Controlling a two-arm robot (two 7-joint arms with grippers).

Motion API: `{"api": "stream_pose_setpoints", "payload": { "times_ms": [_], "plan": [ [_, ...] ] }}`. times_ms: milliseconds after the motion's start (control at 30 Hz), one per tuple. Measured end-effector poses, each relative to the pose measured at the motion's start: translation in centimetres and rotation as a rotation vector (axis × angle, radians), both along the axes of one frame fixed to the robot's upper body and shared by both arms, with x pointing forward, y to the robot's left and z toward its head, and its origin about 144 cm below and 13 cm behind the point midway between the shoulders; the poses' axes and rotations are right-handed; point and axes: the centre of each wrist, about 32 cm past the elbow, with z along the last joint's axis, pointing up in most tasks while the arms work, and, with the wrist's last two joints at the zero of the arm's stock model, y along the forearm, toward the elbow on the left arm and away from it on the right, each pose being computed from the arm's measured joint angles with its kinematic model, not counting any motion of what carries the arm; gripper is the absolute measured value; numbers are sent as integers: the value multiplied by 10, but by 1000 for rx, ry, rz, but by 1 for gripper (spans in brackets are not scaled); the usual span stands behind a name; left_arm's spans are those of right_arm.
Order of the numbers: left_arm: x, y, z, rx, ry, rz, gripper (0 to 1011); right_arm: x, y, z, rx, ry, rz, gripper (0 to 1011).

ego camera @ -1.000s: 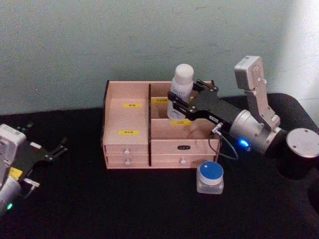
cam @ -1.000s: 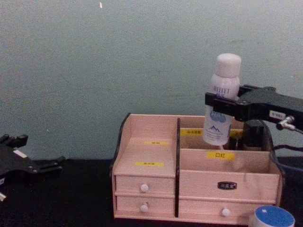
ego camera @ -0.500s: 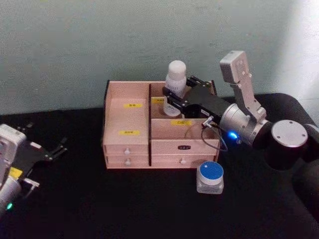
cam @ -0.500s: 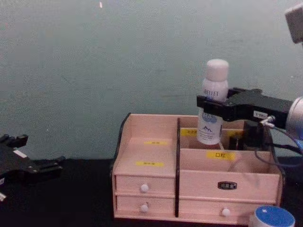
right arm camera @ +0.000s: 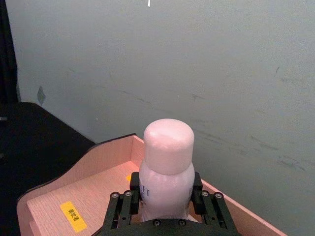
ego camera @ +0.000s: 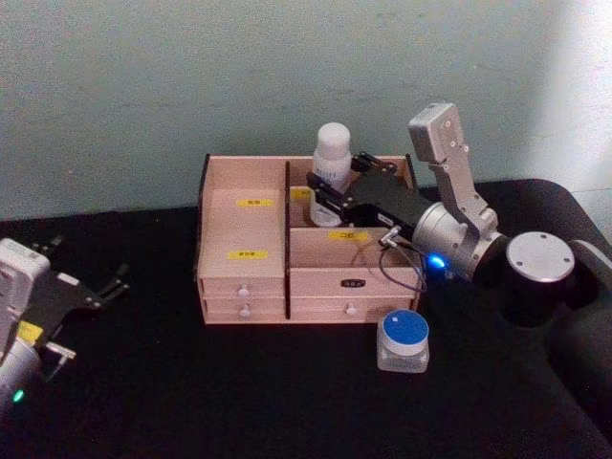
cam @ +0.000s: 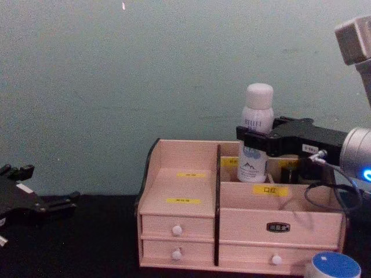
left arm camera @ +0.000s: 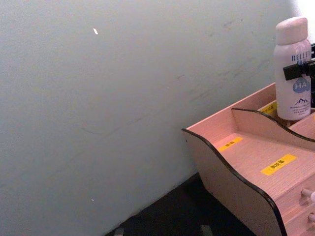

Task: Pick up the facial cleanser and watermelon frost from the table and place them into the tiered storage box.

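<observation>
The facial cleanser [ego camera: 332, 153] is a tall white round bottle with a rounded white cap. On its front there is blue print, "BELLET" at the top and "HA" in a blue circle under it, with a small mountain drawing lower down. It is held upright in the air over the rear compartment on the right side of the tiered storage box [ego camera: 244, 229], just beside the dark divider. Its lower part is visible down to the base, just above the compartment's front wall.

The right end effector [ego camera: 328, 188] reaches in from the right over the box and is closed on the middle of the bottle, with one black finger on each side. In the right wrist view the fingers [right arm camera: 123, 204] press against the white body under the cap.

The box is of light pinkish wood with stepped levels, yellow labels and small drawers with white knobs at the front.

The watermelon frost [ego camera: 403, 339], a low round translucent jar with a flat blue lid, sits on the black table [ego camera: 239, 402] in front of the right corner of the box, near it but not touching.

The left end effector [ego camera: 84, 260] rests low at the left side, well apart from the box, with its fingers spread and holding nothing.
</observation>
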Motion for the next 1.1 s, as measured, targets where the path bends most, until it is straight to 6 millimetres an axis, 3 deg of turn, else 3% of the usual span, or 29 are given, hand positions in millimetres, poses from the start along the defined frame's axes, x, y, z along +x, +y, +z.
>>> {"api": "stream_pose_setpoints", "payload": {
  "times_ms": [1100],
  "plan": [
    [0,0,0,0,0,0,1001,6,2,-13,-35,88,-29,594]
  ]
}}
